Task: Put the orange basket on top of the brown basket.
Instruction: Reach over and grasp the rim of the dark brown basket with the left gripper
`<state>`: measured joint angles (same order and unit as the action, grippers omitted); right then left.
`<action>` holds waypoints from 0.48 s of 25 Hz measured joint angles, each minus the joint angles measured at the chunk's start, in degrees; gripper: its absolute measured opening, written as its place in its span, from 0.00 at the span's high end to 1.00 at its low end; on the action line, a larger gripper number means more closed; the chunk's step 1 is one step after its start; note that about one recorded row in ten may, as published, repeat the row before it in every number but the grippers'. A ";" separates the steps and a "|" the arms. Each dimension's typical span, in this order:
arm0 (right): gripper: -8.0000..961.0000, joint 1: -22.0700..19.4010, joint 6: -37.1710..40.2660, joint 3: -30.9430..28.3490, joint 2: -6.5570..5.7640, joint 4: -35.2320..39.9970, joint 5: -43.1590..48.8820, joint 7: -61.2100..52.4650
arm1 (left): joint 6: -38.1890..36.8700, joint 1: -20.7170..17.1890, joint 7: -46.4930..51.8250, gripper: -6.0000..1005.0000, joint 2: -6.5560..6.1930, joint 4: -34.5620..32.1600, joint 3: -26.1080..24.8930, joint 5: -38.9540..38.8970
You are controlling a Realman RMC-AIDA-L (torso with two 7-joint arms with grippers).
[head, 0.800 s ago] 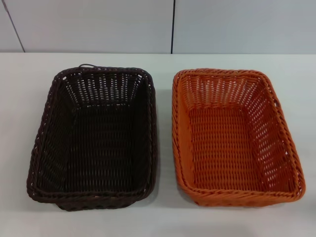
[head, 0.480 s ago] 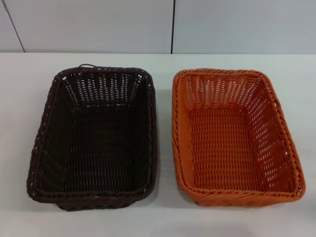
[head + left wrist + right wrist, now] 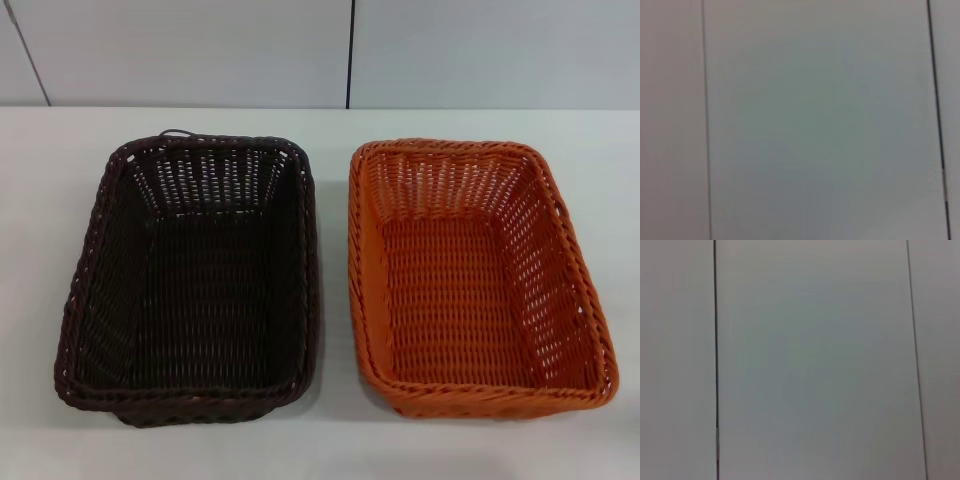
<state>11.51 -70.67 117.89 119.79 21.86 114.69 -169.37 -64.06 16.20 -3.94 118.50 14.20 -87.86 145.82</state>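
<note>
White table (image 3: 330,440): orange basket (image 3: 470,275) lies lengthwise front-to-back.

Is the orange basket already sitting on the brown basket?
No, the orange basket stands on the table beside the brown basket, apart from it.

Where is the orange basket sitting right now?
In the head view the orange basket sits on the white table on the robot's right, beside the brown basket with a narrow gap between them. Neither tool is in view.
</note>
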 joint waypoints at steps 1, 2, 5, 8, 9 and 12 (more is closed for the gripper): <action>0.22 -0.04 0.00 0.31 0.00 0.04 0.00 0.00 | 0.28 0.08 0.03 0.20 -0.12 0.25 0.94 0.04; 0.22 -0.04 0.00 0.31 0.00 0.04 0.00 0.00 | 0.81 0.14 0.02 0.20 -0.31 0.77 1.98 0.05; 0.22 -0.10 0.00 0.41 0.00 -0.13 0.00 0.01 | 3.53 0.30 -0.89 0.20 -0.86 3.84 3.64 0.09; 0.22 -0.09 0.00 0.40 0.00 -0.25 0.00 0.01 | 12.73 -0.79 -1.72 0.20 -2.93 12.50 3.92 1.01; 0.22 -0.09 0.00 0.41 0.00 -0.26 0.00 0.01 | 17.10 -1.43 -1.70 0.20 -3.80 16.38 3.95 1.91; 0.22 -0.04 0.05 0.41 0.00 -0.33 0.00 0.01 | 33.45 -3.94 -1.72 0.20 -6.47 30.94 2.81 5.64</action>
<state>11.47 -70.62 118.30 119.80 21.53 114.70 -169.36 -30.60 12.26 -5.66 112.03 45.13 -85.05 151.47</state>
